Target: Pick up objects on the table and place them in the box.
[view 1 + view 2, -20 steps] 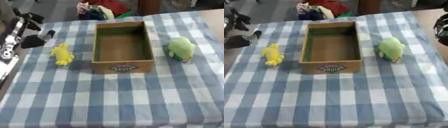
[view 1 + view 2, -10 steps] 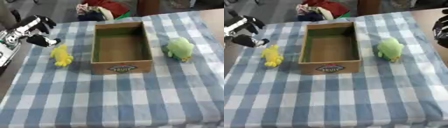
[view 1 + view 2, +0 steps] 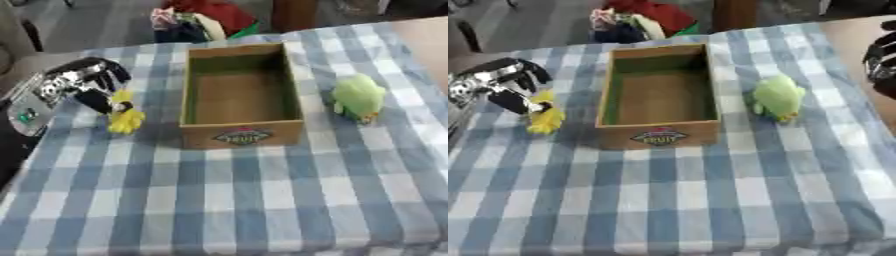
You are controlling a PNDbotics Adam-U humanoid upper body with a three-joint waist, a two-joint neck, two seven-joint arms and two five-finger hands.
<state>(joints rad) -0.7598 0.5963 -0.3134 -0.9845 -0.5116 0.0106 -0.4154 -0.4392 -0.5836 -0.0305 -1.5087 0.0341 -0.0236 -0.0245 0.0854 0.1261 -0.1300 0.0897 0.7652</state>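
1. Left hand point(image 3: 83, 82): black and silver, entering from the left edge over the table; fingers curled downward at the top of the yellow toy point(image 3: 125, 119), thumb tip touching or just above it. Whether the toy is actually pinched cannot be told.
2. Yellow toy: small, lying on the checked tablecloth point(image 3: 262, 200) just left of the box point(image 3: 241, 97), a narrow strip of cloth between them.
3. Box: open-topped cardboard, green inner walls, brown floor, nothing visible inside; label on the near wall. Stands in the far middle of the table.
4. Green toy point(image 3: 778, 96): rounded, plush-like, on the cloth just right of the box, apart from its wall.
5. Right hand point(image 3: 880, 62): dark shape at the right edge in the right eye view only; its fingers cannot be made out.
6. Tablecloth: blue and white check; near half bare, wide and open to the front edge. Bare tan tabletop point(image 3: 429, 35) shows at the far right corner.
7. Clutter point(image 3: 197, 17): red and mixed-colour items beyond the far edge.
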